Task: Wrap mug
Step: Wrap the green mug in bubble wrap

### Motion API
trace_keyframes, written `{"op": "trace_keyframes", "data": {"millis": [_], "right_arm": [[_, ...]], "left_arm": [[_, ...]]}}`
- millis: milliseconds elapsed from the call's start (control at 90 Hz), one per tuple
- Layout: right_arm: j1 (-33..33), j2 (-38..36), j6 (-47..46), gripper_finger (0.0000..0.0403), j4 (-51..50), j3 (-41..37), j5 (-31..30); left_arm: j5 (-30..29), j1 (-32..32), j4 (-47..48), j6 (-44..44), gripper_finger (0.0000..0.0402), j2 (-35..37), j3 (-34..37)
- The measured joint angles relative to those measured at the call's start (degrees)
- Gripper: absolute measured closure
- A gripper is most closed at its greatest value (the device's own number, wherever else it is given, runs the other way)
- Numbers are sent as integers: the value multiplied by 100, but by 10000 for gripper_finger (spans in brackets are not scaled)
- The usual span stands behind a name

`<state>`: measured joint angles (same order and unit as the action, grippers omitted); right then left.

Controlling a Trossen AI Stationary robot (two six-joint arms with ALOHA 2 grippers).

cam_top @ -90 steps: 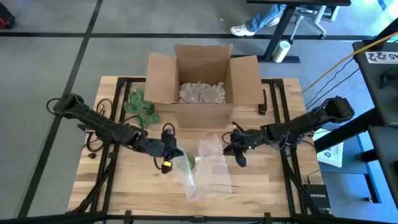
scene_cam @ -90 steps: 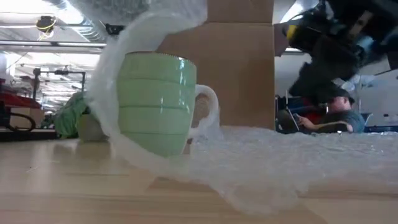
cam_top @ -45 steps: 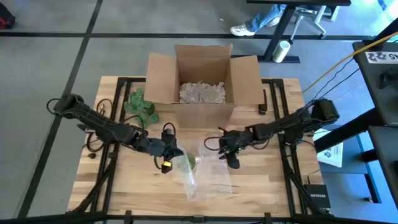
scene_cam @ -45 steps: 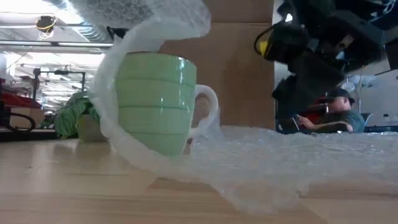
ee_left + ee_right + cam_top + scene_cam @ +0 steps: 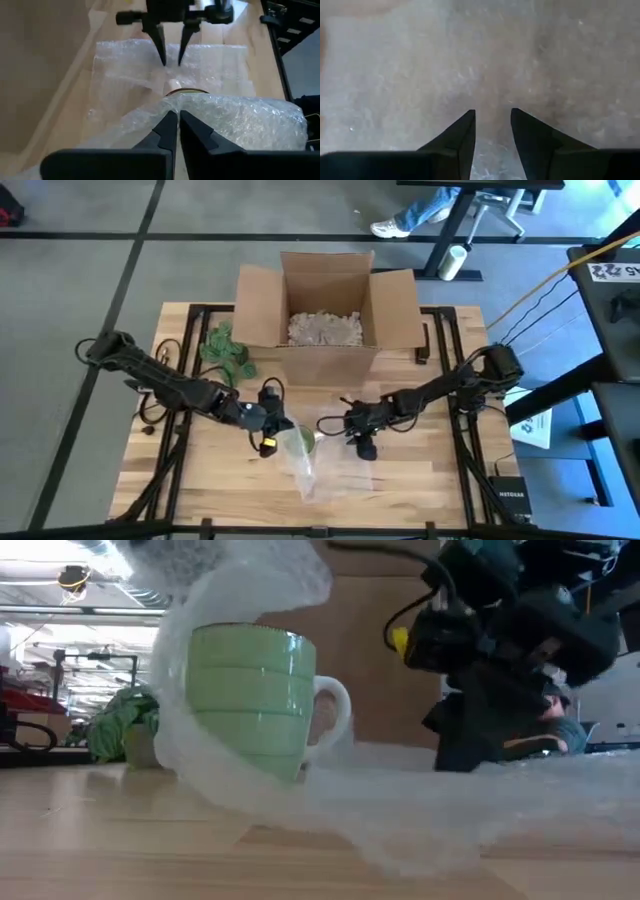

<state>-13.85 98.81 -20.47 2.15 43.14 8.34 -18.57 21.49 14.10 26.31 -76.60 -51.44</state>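
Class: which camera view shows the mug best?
The low view: the green mug stands upright in profile, handle visible, bubble wrap draped over it. The high view shows a green patch; the left wrist view only its rim; the right wrist view only wrap.

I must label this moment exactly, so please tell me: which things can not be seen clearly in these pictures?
- Mug: high view shows only a green patch; the bubble wrap and left gripper cover it.
- Mug's far side: low view, hidden by the wrap.
- Right gripper: whether its fingertips touch the wrap; its wrist view is blurred.
- Cardboard box: top cut off in the low view.
- Person behind the table: low view, hidden by the right arm.
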Motion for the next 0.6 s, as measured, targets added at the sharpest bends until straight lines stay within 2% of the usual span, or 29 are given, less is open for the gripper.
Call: {"op": "trace_keyframes", "data": {"millis": [167, 389, 600], "right_arm": [[-7, 60, -36, 308, 9, 5, -20], [-4, 67, -41, 393, -41, 0, 24], [-6, 67, -31, 399, -42, 0, 27]], "left_arm": [[4, -178, -307, -30, 402, -2, 0], [20, -456, -804, -371, 402, -70, 0], [712, -641, -801, -125, 402, -462, 0]]}}
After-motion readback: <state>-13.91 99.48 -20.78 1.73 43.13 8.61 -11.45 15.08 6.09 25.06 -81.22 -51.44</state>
